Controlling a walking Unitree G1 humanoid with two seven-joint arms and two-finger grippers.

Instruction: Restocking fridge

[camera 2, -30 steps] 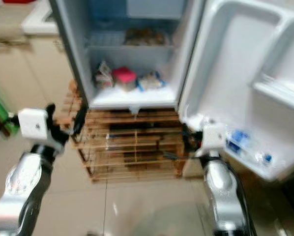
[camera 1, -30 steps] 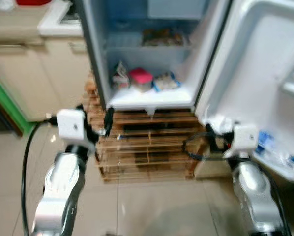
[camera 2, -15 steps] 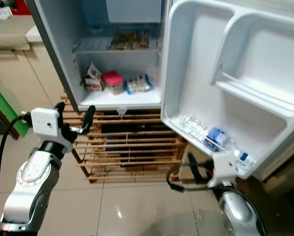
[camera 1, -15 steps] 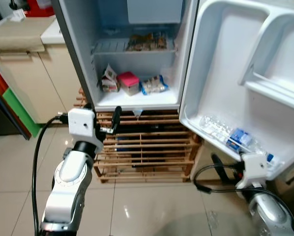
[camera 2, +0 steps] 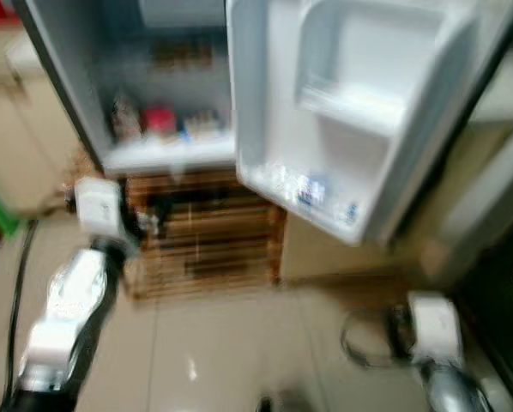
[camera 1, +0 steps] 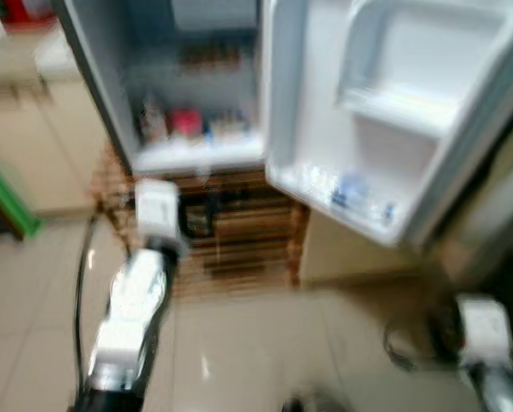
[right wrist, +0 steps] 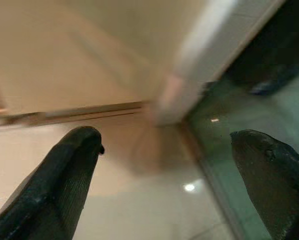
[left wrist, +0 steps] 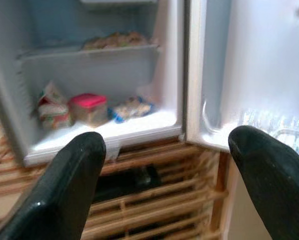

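Lowered since before, right gripper [right wrist: 159,150], jaws apart, faces floor [right wrist: 114,180].

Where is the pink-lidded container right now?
The pink-lidded container sits on the fridge's bottom shelf, between a carton and a blue-edged packet, ahead of the left gripper.

The left gripper [left wrist: 167,165] has its two black fingers [left wrist: 64,185] wide apart, with nothing between them. Past them stands the open white fridge [left wrist: 97,75]. On its bottom shelf, near the back, sit a small red and white carton [left wrist: 50,106], a clear box with a pink lid [left wrist: 88,107] and a blue and white packet [left wrist: 132,107]. The white fridge door [left wrist: 249,70] is swung open. A wooden slatted rack [left wrist: 159,200] stands under the fridge.
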